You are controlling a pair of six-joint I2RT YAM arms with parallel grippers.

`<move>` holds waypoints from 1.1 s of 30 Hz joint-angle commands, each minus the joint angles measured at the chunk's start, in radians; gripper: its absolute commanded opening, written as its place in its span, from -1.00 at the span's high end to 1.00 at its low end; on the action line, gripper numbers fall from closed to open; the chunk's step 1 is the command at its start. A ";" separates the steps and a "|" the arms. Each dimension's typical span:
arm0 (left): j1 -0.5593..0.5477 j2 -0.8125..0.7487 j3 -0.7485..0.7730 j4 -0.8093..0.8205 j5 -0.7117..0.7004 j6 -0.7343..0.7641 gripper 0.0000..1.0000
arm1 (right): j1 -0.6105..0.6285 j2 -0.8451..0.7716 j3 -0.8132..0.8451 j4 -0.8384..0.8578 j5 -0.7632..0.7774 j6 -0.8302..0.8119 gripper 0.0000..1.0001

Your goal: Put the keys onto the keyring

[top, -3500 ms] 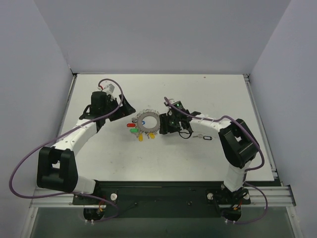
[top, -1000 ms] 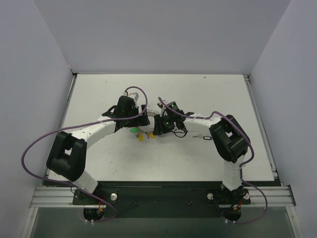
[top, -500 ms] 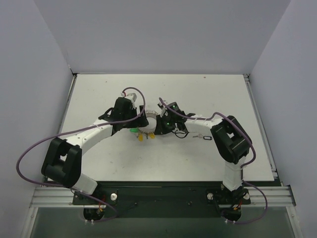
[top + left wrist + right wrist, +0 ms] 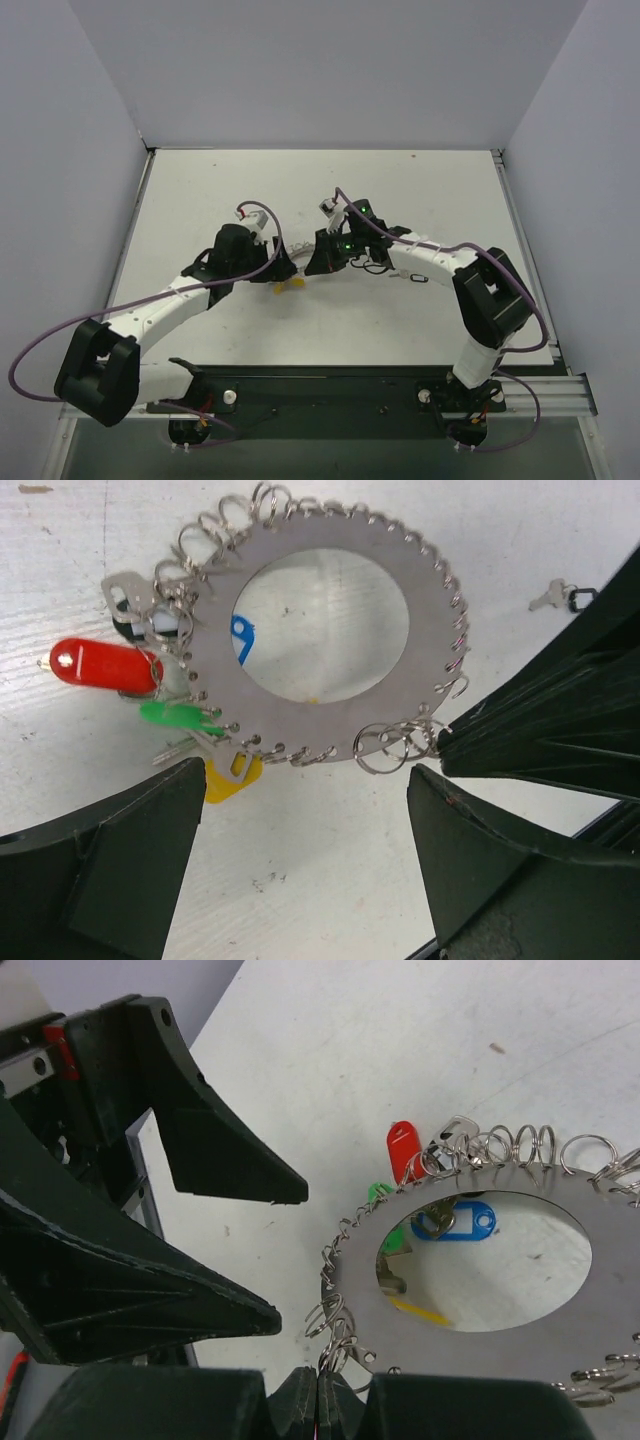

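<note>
The keyring (image 4: 432, 630) is a flat silvery ring with small wire loops all round its rim. Keys hang from its left side: red head (image 4: 100, 665), green (image 4: 180, 717) and yellow (image 4: 230, 780). A blue tag (image 4: 242, 640) shows through the hole. My right gripper (image 4: 318, 1385) is shut on a wire loop at the keyring's (image 4: 500, 1355) near rim. My left gripper (image 4: 305, 805) is open, its fingers (image 4: 110, 870) astride bare table just short of the rim. A loose black-headed key (image 4: 555, 595) lies beyond the right gripper. In the top view both grippers (image 4: 280, 262) (image 4: 312, 260) meet over the ring.
The left gripper's black fingers (image 4: 220, 1150) fill the left of the right wrist view, close to the ring. The white table (image 4: 200, 200) has walls at the back and sides. Purple cables loop off both arms. The loose key (image 4: 410, 277) lies beside the right forearm.
My right gripper has shut on a loop at the ring's rim. The left arm has drawn back toward the near left, so its open gripper sits just short of the ring.
</note>
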State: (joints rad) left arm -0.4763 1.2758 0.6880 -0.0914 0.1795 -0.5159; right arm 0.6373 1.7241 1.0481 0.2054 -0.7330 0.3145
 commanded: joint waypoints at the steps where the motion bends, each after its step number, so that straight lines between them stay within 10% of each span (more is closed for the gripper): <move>1: -0.004 -0.130 -0.027 0.111 0.012 0.000 -0.82 | 0.022 -0.026 0.036 -0.043 -0.207 0.000 1.00; 16: -0.004 -0.308 -0.099 0.160 -0.029 0.008 -0.82 | 0.030 -0.296 0.049 -0.092 -0.289 0.000 1.00; 33: -0.004 -0.339 -0.116 0.147 -0.015 0.024 -0.82 | -0.027 -0.135 -0.118 -0.038 -0.154 -0.009 1.00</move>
State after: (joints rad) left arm -0.4763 0.9585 0.5800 0.0162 0.1532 -0.5117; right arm 0.6430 1.6318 0.9852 0.1062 -0.8948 0.3119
